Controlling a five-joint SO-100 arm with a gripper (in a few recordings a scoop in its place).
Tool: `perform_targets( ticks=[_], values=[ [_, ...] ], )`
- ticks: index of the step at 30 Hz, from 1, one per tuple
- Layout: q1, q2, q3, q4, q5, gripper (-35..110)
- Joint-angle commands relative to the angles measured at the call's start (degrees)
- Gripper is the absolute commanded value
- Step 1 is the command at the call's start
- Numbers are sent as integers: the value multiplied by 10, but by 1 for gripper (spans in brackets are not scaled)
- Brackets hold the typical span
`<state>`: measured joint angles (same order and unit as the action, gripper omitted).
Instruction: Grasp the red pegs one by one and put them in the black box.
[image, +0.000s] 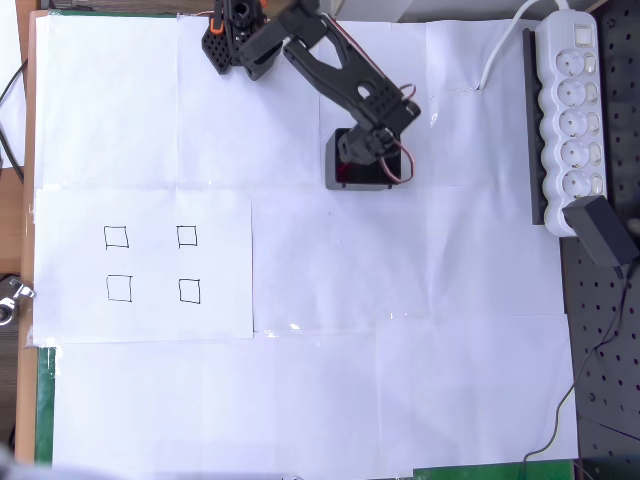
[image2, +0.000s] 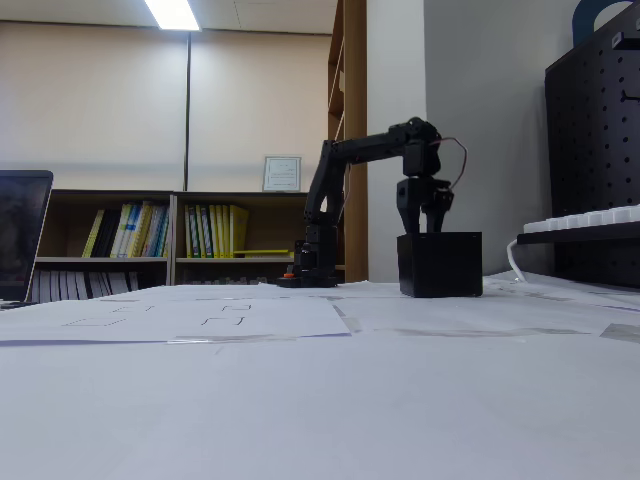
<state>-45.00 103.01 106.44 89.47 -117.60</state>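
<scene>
Pegs: a trace of red (image: 347, 176) shows inside the box in the overhead view, under the claw; how many pegs lie there cannot be told.
Squares: four black-outlined squares (image: 117, 237) drawn on a sheet at the left of the overhead view, two rows of two, all bare.
Paper: white sheets (image: 300, 400) cover the surface; the sheet with the squares lies on top of them at the left.
Arm: black, its base (image: 228, 40) at the top of the overhead view, reaching rightward and down to the box; in the fixed view it arches from its base (image2: 310, 270) over to the box.
Box: black, square (image: 334, 160), standing on the paper right of centre in the overhead view; in the fixed view it stands upright (image2: 440, 265) on the surface, right of the arm's base.
Claw: pointing straight down over the box (image2: 424, 222), its tips at the rim; in the overhead view it hangs above the box's opening (image: 365, 150). Whether it is released or clenched cannot be told.
Power strip: white (image: 572, 120), along the right edge of the surface, with a black adapter (image: 602, 230) plugged in at its near end.
</scene>
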Motion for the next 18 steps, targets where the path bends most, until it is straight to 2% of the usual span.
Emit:
perform_targets(
  ticks=[1,6,12,15,18],
  values=[
    [-12,-11,46,12,-14,17],
    [-4,-44,150,69,-19,19],
    [61,-214,294,138,4,20],
    [156,-314,218,113,67,20],
    [280,-415,59,49,126,19]
  ],
)
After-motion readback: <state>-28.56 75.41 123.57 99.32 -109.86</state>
